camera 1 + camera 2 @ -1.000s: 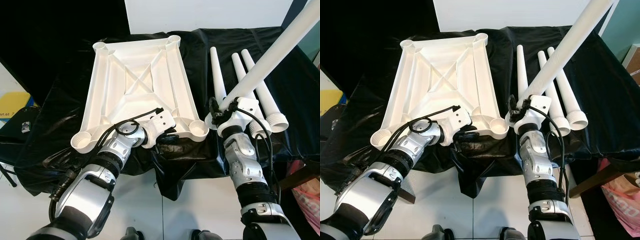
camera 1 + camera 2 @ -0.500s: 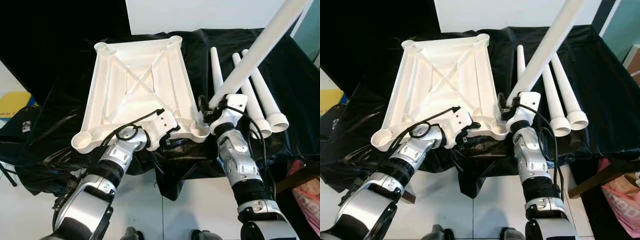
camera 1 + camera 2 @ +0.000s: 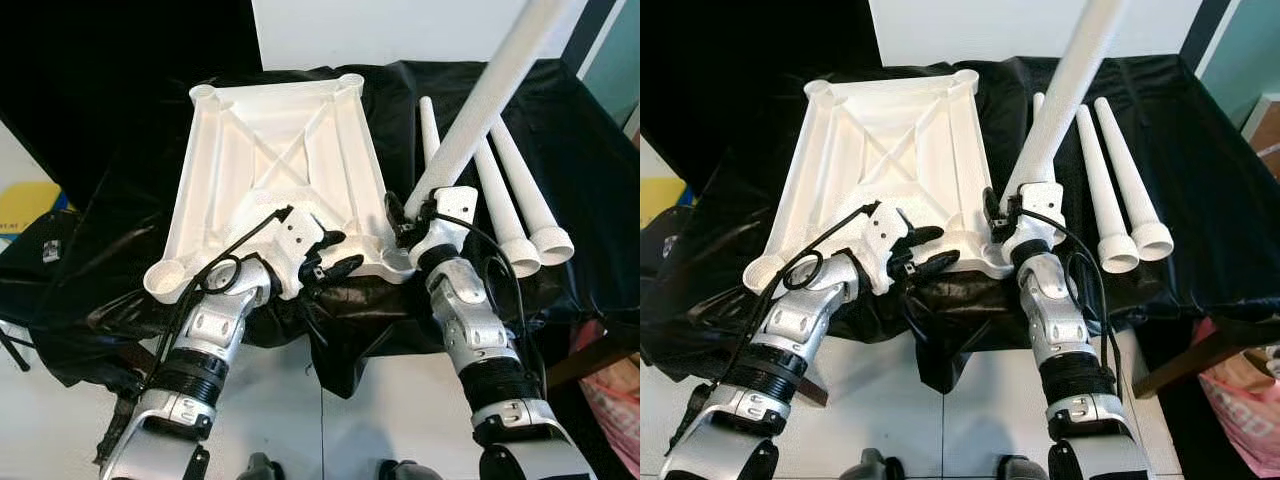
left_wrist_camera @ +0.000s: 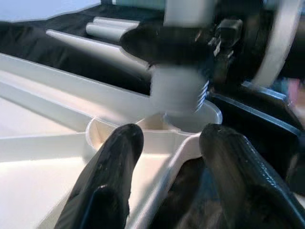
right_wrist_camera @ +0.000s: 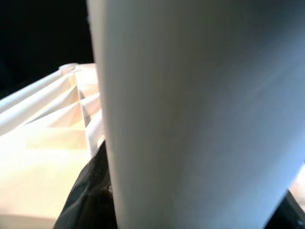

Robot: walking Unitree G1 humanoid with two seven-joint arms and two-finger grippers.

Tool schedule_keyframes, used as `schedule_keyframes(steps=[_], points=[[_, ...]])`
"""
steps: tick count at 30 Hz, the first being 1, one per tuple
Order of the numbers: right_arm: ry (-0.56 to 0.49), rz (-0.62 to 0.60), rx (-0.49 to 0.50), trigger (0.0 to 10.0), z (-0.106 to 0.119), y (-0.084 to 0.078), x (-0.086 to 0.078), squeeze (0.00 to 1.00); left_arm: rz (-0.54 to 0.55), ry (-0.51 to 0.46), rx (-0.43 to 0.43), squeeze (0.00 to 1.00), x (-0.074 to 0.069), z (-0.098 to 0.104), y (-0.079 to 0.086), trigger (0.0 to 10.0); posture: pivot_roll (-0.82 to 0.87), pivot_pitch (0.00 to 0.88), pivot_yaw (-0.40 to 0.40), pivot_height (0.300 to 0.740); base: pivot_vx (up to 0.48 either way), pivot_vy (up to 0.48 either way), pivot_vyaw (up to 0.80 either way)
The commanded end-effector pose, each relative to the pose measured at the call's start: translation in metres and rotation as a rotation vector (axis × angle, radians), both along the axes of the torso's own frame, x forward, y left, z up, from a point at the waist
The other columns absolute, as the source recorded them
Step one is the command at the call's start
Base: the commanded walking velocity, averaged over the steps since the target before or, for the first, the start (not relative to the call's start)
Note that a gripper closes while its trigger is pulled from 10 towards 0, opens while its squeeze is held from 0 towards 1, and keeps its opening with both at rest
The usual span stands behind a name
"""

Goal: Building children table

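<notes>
The white tabletop [image 3: 280, 175] lay upside down on a black cloth [image 3: 600, 180], ribs and a crossed brace facing up, with a round socket at each corner. The near-right socket [image 4: 190, 121] sat just beyond the tips of the left gripper [image 3: 325, 262], and the rest of the tabletop stretched away from both grippers toward the far wall.

A long white leg [image 3: 1065, 95] was clamped in the right gripper [image 3: 1012, 212], whose fingers were closed around its thick lower part; the leg rose steeply from the fingers, leaning away and to the right. In the left wrist view its ridged end [image 4: 178, 93] hung directly above the near-right socket, at its rim or just inside; whether it touched the bottom could not be told.

The left gripper's two black fingers [image 4: 112, 162] were spread apart, holding nothing. Between them lay the tabletop's near edge by the corner socket; one finger sat over the inside of the tabletop, the other [image 4: 238, 167] over the black cloth outside the edge. Contact with the plastic could not be made out.

Three more white legs [image 3: 1120, 190] lay side by side on the cloth beyond and to the right of the right gripper, wide ends toward the robot.
</notes>
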State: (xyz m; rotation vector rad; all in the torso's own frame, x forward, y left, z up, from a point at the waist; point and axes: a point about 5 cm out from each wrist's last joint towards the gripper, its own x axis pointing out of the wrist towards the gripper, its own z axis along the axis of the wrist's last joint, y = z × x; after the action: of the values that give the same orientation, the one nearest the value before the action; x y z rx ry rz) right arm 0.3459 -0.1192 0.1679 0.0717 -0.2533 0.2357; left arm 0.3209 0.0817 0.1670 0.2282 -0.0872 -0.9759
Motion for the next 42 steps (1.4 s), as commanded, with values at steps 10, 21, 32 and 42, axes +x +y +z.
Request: schedule_keyframes(steps=[10, 21, 32, 42], points=[[0.057, 0.055, -0.044, 10.0, -0.014, 0.006, 0.0, 0.0, 0.195, -0.018, -0.108, 0.0, -0.014, 0.01, 0.011, 10.0, 0.03, 0.087, -0.05, 0.74, 0.0, 0.0, 0.0], [0.072, 0.072, -0.068, 10.0, -0.021, 0.004, -0.006, 0.0, 0.24, 0.017, -0.107, 0.0, -0.03, 0.008, 0.009, 10.0, 0.04, 0.1, -0.062, 0.74, 0.0, 0.0, 0.0], [0.116, 0.033, -0.085, 10.0, -0.034, -0.008, -0.01, 0.0, 0.209, 0.035, -0.091, 0.0, -0.041, 0.002, -0.003, 10.0, 0.03, 0.103, -0.048, 0.74, 0.0, 0.0, 0.0], [0.152, -0.004, -0.047, 10.0, -0.044, -0.015, -0.011, 0.0, 0.196, 0.039, -0.079, 0.0, -0.043, -0.002, -0.009, 10.0, 0.01, 0.094, -0.032, 0.74, 0.0, 0.0, 0.0]])
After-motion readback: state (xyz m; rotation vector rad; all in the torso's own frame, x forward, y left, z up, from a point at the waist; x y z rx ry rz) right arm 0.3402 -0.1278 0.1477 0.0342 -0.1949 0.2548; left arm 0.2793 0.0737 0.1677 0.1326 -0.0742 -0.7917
